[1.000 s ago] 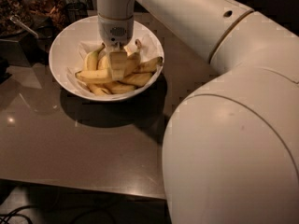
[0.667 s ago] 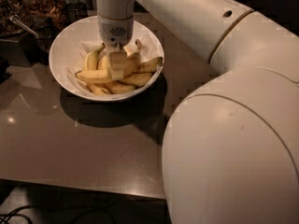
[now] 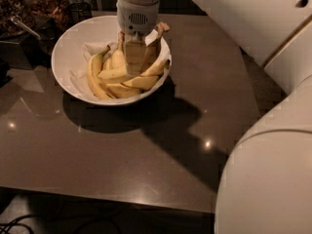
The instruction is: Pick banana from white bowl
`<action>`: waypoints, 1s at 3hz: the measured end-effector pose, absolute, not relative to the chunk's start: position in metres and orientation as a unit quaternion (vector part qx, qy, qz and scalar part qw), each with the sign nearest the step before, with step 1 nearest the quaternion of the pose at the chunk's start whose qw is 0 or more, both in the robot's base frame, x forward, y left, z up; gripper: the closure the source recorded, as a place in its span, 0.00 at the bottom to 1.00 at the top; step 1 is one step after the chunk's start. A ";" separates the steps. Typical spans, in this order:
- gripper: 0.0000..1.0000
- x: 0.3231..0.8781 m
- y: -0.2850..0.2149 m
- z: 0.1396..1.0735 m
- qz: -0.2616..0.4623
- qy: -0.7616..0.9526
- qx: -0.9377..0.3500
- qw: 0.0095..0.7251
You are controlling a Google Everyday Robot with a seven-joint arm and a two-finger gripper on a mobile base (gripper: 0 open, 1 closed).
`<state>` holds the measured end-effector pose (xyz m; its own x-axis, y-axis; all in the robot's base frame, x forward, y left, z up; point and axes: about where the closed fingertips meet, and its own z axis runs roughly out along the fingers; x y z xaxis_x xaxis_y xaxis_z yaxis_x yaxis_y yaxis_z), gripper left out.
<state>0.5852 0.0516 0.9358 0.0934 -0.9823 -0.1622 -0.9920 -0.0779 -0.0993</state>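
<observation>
The white bowl stands on the brown table at the back left, lined with white paper and holding several pale-yellow bananas. My gripper points straight down into the bowl's right half, in the middle of the pile. A long pale banana lies across the pile and runs under the gripper. Another banana is held in the gripper and sticks out at its right side, its brown stem above the rim. A long curved banana lies along the left of the pile. The gripper hides what is directly under it.
My white arm fills the right side and the near right corner. Dark containers with food and a metal utensil stand behind the bowl at the far left. The table's front edge runs along the bottom.
My arm has swung away to the right, uncovering more of the table. The gripper has shifted slightly right and up in the bowl, and the bananas near it have shifted.
</observation>
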 end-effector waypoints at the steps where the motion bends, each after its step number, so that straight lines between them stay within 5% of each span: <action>1: 1.00 0.565 0.036 0.961 0.027 0.689 -0.715 0.120; 3: 1.00 0.500 0.004 0.993 0.056 0.690 -0.693 0.200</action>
<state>0.4996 0.0039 0.9930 0.0421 -0.9341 -0.3547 -0.9793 0.0318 -0.2000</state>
